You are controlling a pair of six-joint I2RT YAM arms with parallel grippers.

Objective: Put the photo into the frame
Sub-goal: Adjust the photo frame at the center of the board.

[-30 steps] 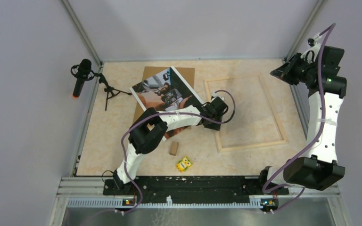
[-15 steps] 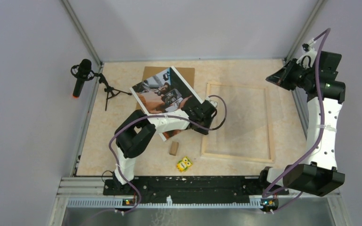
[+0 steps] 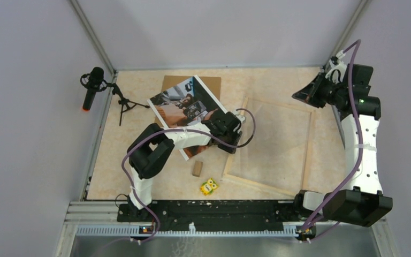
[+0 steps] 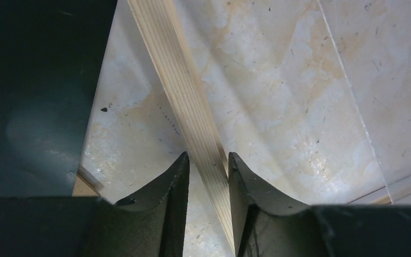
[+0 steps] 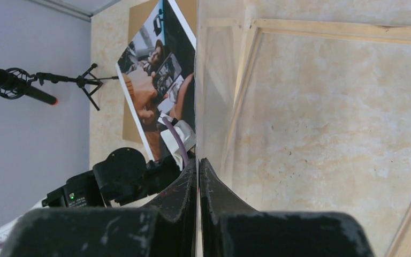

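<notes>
The photo [image 3: 184,107] lies tilted at the back left, partly on a brown backing board [image 3: 208,85]; it also shows in the right wrist view [image 5: 160,69]. The pale wood frame [image 3: 259,184] lies skewed on the table right of it. My left gripper [image 3: 230,140] is partly open around the frame's left strip [image 4: 184,91], which runs between its jaws [image 4: 208,160]. My right gripper [image 3: 301,97] is raised over the frame's far right corner. It is shut [image 5: 198,163] on the edge of a clear pane [image 5: 219,64] that hangs over the frame [image 5: 342,31].
A microphone on a small tripod [image 3: 92,85] stands at the far left. A small wooden block [image 3: 197,169] and a yellow owl toy [image 3: 209,186] lie near the front, left of the frame's near corner. Grey walls close in three sides.
My left gripper has pulled the frame's left strip leftwards, turning the frame clockwise and bringing it nearer the photo. My right gripper has moved left with the clear pane.
</notes>
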